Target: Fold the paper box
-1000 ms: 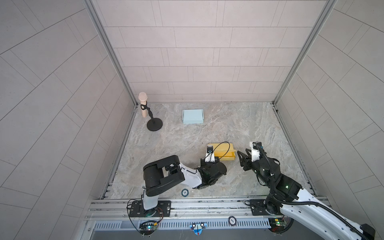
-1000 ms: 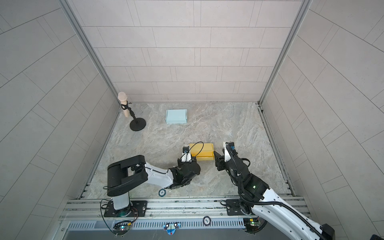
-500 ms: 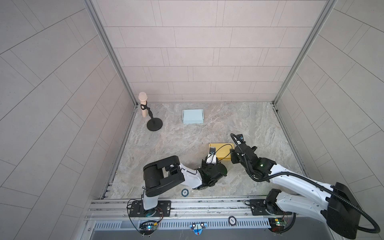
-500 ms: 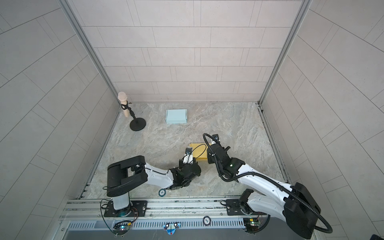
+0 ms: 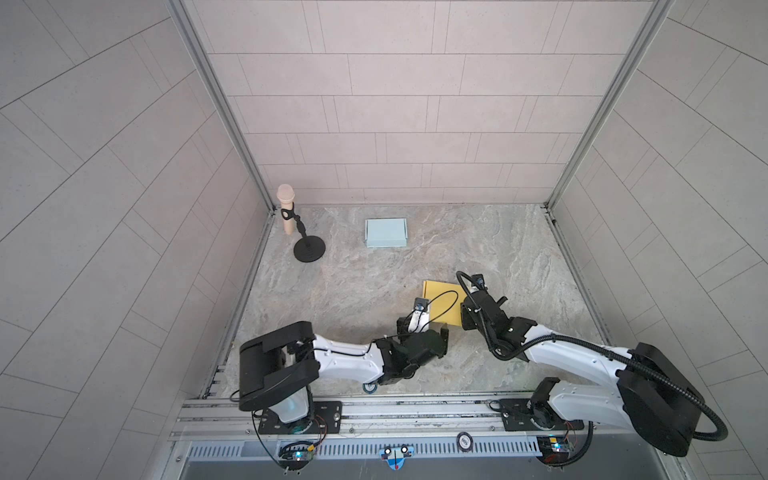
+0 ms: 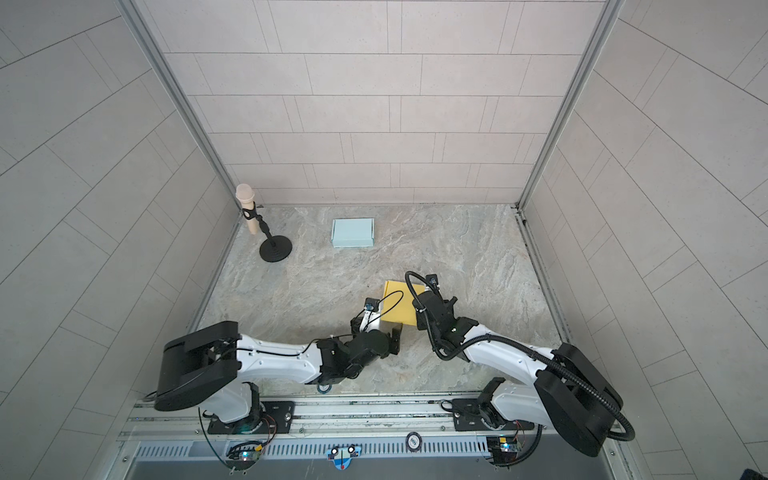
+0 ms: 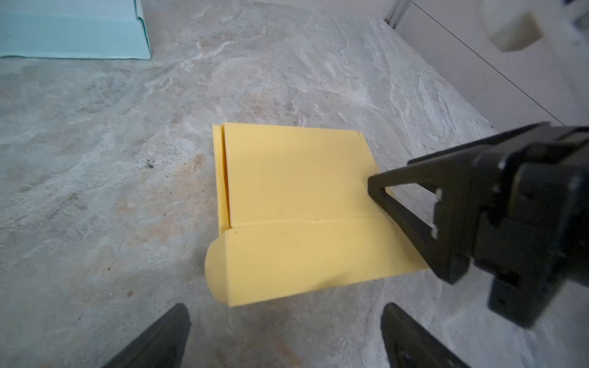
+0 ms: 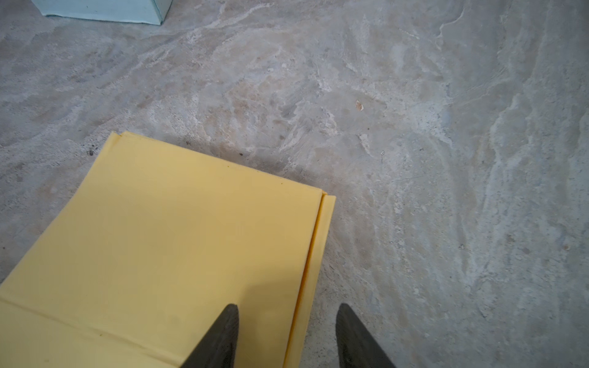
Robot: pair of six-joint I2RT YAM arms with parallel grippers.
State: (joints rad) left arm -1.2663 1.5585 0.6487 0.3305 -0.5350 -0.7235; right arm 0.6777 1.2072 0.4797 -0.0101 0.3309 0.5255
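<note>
The yellow paper box (image 5: pixel 441 300) lies flat on the marbled worktop (image 5: pixel 353 291), toward the front and a little right of the middle in both top views, with both arms reaching in to it. In the left wrist view it shows as a broad sheet with a crease running across it, a narrow strip folded along one side and a rounded tab (image 7: pixel 215 270) sticking out at a near corner. The left gripper (image 7: pixel 285 318) sits just short of the box's near edge with its jaws spread wide and nothing between them. The right gripper (image 8: pixel 287 310) is at the box's right-hand side, its jaws about half apart and straddling the narrow side strip (image 8: pixel 322 242): one fingertip (image 8: pixel 228 321) is over the yellow panel and the other is over bare worktop. It has nothing pinched; the inner fingertip may be resting on the paper, but the view is too close and dim to be sure. Well apart, near the back wall, a pale blue folded box (image 5: pixel 385 232) lies flat, and a beige microphone (image 5: pixel 286 203) stands on a black round-based stand (image 5: pixel 309 251) in the back left corner.
</note>
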